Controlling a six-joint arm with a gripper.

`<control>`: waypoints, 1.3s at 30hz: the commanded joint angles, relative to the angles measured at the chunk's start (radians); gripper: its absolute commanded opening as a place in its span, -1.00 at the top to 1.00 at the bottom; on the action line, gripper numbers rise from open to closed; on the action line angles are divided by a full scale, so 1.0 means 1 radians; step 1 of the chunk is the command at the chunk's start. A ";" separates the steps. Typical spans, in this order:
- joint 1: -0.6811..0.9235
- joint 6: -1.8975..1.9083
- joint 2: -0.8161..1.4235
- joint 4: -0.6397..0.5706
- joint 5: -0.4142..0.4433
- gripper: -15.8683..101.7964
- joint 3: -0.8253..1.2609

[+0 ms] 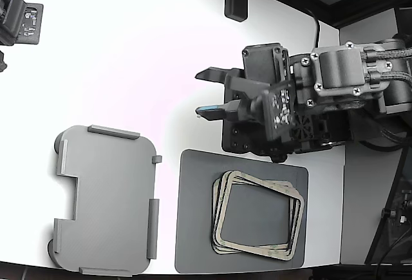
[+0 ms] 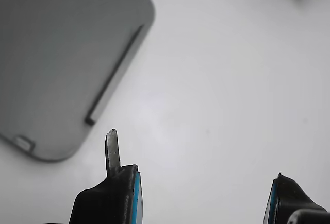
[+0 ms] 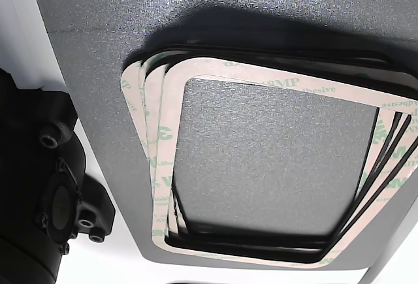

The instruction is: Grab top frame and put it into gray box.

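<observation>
Currently the black gripper [image 1: 207,91] with blue-lined fingertips hangs over bare white table [image 1: 129,55], its jaws spread wide and holding nothing. Just below it in the exterior view, the thin beige top frame [image 1: 260,251] with greenish flecks lies on a fanned stack of similar frames, resting on a dark gray flat mat [image 1: 193,215]. The light gray shallow tray-like box [image 1: 106,199] sits beside the mat, toward the exterior view's left, empty.
</observation>
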 commanded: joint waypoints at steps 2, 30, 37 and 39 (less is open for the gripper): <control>0.097 -0.250 -0.106 0.140 0.002 -0.96 -0.255; 1.014 -0.868 -0.460 0.337 -0.055 -0.94 -0.293; 1.140 -0.804 -0.601 0.368 -0.060 -0.91 -0.380; 1.167 -0.799 -0.647 0.376 -0.057 -0.97 -0.414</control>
